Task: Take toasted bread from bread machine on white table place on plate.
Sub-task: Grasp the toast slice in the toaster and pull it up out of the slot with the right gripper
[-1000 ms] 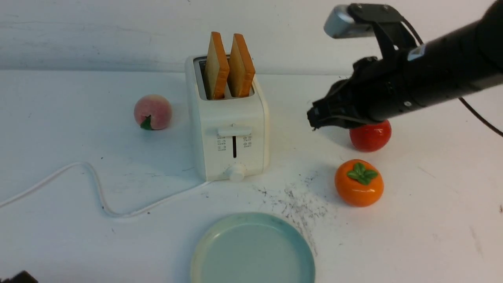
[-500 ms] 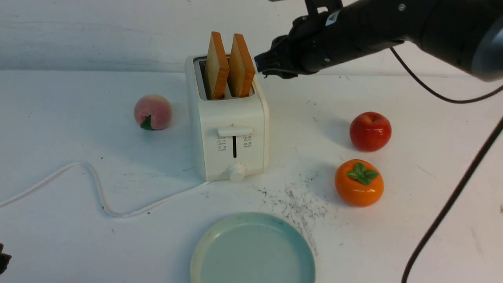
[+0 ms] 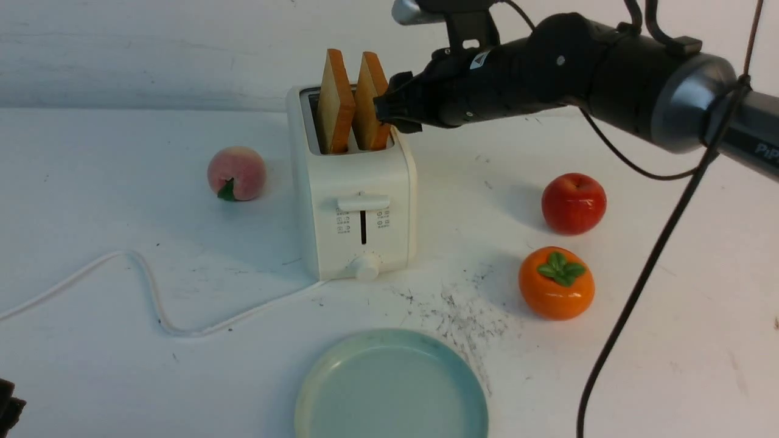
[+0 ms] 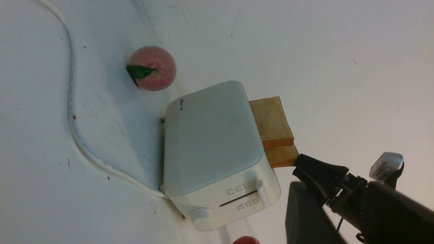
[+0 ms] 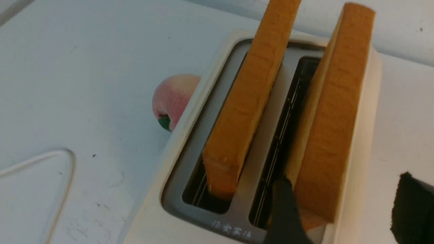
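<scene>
Toast (image 5: 332, 118) upright in toaster (image 3: 359, 182) — right hand (image 5: 342, 211) wide open, fingers straddling one slice

White backdrop, white table, soft light.
I see a pale wall (image 3: 158, 55) across the far side, meeting the white table (image 3: 681, 340) along a near-straight line. Wall has faint dark streaks (image 3: 109, 38), mostly on my left, plus a blue-grey band low down there. Tabletop: matte-looking, small dark specks, a denser patch of black scuffs (image 3: 465, 319) near the middle, fainter marks to my right. Light is diffuse, cooler on my left, slightly pinker on my right. Shadows are soft-edged.
</scene>
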### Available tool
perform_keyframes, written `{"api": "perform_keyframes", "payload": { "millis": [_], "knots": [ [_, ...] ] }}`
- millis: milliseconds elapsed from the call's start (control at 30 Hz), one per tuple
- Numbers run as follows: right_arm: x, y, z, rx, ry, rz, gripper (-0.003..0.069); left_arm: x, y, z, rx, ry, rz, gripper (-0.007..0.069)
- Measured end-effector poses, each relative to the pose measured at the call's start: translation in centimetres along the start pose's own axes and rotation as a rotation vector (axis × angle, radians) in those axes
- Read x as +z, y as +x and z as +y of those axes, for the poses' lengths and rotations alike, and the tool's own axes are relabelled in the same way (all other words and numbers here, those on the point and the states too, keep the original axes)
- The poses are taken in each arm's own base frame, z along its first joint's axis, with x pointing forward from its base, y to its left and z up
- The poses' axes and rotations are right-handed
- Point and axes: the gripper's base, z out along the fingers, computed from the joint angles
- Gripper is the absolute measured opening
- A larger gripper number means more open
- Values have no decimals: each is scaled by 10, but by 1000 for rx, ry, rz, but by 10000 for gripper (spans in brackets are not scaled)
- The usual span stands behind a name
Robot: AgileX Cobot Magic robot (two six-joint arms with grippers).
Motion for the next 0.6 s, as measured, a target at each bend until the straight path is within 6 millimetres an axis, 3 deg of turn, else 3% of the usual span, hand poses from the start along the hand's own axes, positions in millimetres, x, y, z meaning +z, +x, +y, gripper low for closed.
{"api": "perform_keyframes", "payload": {
  "millis": [433, 600],
  "knots": [
    [22, 13, -6, 86, 9, -31, 400, 0, 0, 0, 0, 0, 0, 238],
    [23, 13, -5, 117, 1, -37, 188, 0, 1, 1, 6, -7, 10, 237]
  ]
}}
